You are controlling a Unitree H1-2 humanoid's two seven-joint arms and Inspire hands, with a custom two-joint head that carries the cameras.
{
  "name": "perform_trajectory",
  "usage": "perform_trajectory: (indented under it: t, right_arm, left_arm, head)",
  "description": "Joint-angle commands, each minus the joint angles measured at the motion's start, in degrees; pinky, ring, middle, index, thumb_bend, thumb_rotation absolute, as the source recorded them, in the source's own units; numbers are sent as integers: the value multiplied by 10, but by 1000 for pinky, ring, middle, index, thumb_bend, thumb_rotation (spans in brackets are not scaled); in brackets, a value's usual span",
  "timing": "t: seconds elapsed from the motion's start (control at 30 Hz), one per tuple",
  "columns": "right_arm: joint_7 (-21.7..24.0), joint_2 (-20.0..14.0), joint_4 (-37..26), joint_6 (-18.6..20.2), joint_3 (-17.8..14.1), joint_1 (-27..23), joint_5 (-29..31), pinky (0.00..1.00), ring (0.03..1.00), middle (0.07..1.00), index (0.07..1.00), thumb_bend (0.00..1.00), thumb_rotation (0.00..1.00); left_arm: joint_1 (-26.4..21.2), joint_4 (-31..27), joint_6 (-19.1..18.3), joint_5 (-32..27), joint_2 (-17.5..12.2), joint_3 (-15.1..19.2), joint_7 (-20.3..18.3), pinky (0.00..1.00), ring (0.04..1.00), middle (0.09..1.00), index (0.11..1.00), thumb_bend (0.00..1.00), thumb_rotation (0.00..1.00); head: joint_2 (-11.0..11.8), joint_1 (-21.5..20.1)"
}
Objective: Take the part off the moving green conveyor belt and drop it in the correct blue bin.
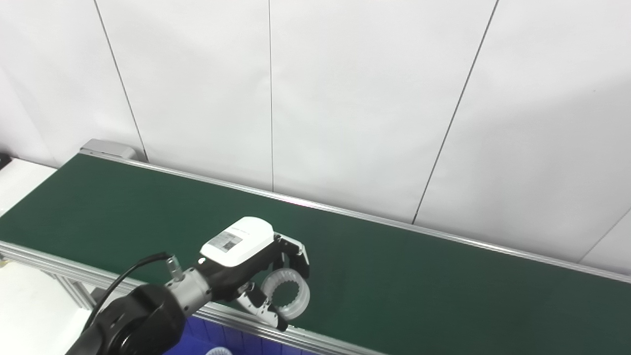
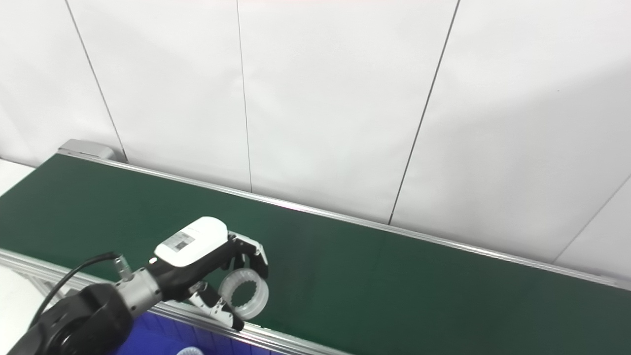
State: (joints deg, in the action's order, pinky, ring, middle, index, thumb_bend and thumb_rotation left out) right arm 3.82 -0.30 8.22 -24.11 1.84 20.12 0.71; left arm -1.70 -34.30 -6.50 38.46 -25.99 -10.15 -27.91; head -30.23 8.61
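Left eye view | left robot hand [image 1: 256, 268] | fingers pinching white toothed ring [image 1: 286, 294] | over belt [image 1: 394, 276]

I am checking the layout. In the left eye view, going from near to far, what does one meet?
Blue bin → conveyor's near metal rail → left hand holding the white ring part → green belt → far rail → white wall.

The robot hand [image 1: 254, 268] has a white labelled back, black fingers, silver wrist and black cable.
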Motion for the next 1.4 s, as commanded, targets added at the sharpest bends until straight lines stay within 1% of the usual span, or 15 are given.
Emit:
perform_trajectory:
  t: [0.0, 0.03, 0.07, 0.13, 0.17, 0.2, 0.23, 0.3, 0.33, 0.37, 0.4, 0.67, 0.83, 1.27, 1.37]
  right_arm:
    - [2, -1, -21, -28, -6, 2, 4, 665, 742, 791, 874, 571, 832]
    - [4, -1, -23, -28, -8, 3, 8, 665, 742, 791, 874, 571, 832]
    - [8, -3, -27, -28, -10, 4, 12, 663, 742, 791, 874, 577, 822]
    - [14, -7, -34, -28, -15, 7, 16, 657, 743, 794, 879, 592, 808]
    - [16, -10, -38, -28, -18, 9, 18, 656, 743, 795, 881, 597, 806]
    - [19, -13, -42, -28, -20, 11, 20, 656, 745, 798, 884, 609, 805]
    - [23, -16, -46, -28, -23, 13, 24, 660, 749, 803, 889, 612, 800]
    - [30, -18, -51, -28, -27, 16, 29, 669, 757, 812, 897, 626, 798]
    - [34, -19, -56, -28, -31, 18, 34, 672, 759, 813, 898, 624, 796]
    - [36, -20, -59, -28, -33, 19, 38, 673, 761, 814, 899, 621, 794]
    - [39, -21, -64, -28, -36, 21, 43, 676, 763, 815, 901, 619, 795]
    - [54, -24, -69, -28, -54, 23, 53, 693, 766, 811, 901, 629, 824]
    - [58, -24, -70, -28, -57, 21, 64, 680, 753, 798, 884, 662, 788]
    - [52, -23, -84, -28, -57, 24, 63, 649, 735, 782, 868, 689, 770]
    - [55, -23, -84, -27, -58, 22, 66, 649, 734, 781, 868, 690, 764]
  left_arm:
    - [11, -31, -15, 9, 5, 11, 1, 358, 417, 489, 530, 474, 0]
    - [18, -39, -20, 11, 9, 13, -2, 358, 417, 489, 530, 474, 0]
    - [29, -47, -25, 16, 14, 13, -5, 355, 416, 488, 531, 474, 0]
    - [46, -60, -31, 23, 23, 12, -9, 349, 413, 482, 533, 473, 0]
    - [52, -65, -34, 28, 28, 11, -12, 348, 413, 483, 535, 473, 0]
    - [61, -66, -33, 34, 32, 11, -12, 345, 411, 483, 537, 472, 0]
    - [68, -67, -32, 42, 35, 10, -13, 344, 411, 482, 538, 472, 0]
    - [75, -68, -31, 52, 40, 9, -15, 349, 410, 480, 537, 473, 0]
    - [79, -68, -31, 54, 44, 9, -17, 353, 410, 480, 535, 473, 0]
    - [83, -67, -32, 56, 46, 10, -17, 355, 409, 480, 534, 474, 0]
    - [88, -63, -32, 58, 47, 11, -18, 358, 410, 479, 532, 474, 0]
    - [106, -32, -20, 67, 49, 15, -7, 376, 424, 496, 518, 476, 0]
    - [106, -18, -25, 65, 47, 20, -10, 381, 421, 500, 519, 476, 0]
    - [112, 11, -30, 70, 46, 18, -15, 362, 414, 520, 524, 473, 0]
    - [123, 34, -25, 63, 47, 13, -11, 345, 419, 525, 524, 473, 0]
  head:
    - [-11, -5]
    - [-14, -6]
    - [-29, -7]
    - [-44, -3]
    - [-59, 6]
    - [-62, 7]
    - [-75, 17]
    - [-78, 19]
    - [-100, 34]
    - [-100, 34]
    - [-113, 46]
    - [-134, 62]
    - [-144, 61]
    - [-156, 62]
    - [-158, 62]
